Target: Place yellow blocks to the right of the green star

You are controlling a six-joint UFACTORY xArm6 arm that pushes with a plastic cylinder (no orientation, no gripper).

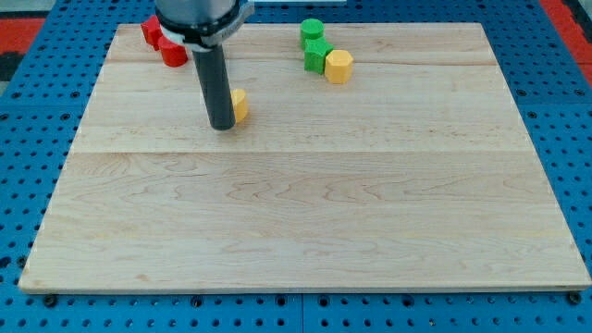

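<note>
My tip (222, 126) rests on the board left of centre, touching the left side of a yellow block (239, 105) that the rod partly hides. A second yellow block, a hexagon (339, 67), sits right against the right side of the green star (317, 56) near the view's top. A green cylinder (312, 31) stands just above the star.
Two red blocks (165, 42) sit at the view's top left, partly behind the arm's body (199, 17). The blue blocks seen earlier are hidden behind the arm. The wooden board (305, 213) lies on a blue pegboard.
</note>
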